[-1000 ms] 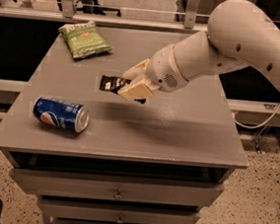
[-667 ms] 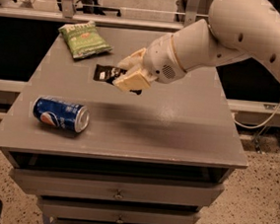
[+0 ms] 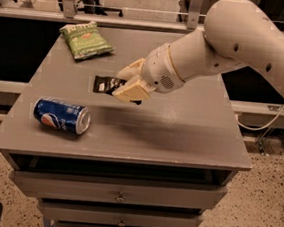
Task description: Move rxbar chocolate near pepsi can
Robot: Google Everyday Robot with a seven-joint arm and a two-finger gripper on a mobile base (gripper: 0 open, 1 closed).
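The rxbar chocolate (image 3: 103, 84), a small flat black wrapper with white lettering, sticks out to the left of my gripper (image 3: 126, 88). The gripper is shut on the bar's right end and holds it a little above the middle of the grey table (image 3: 180, 134). The pepsi can (image 3: 61, 116), blue with a round logo, lies on its side near the table's front left, its silver top facing right. The can is below and to the left of the bar, about a can's length away.
A green chip bag (image 3: 85, 39) lies at the table's back left. My large white arm (image 3: 239, 39) reaches in from the upper right over the table's right half. Drawers (image 3: 119, 193) sit below the table's front edge.
The gripper with the bar has shifted slightly left, rising and then dipping again. The can and the chip bag have not moved.
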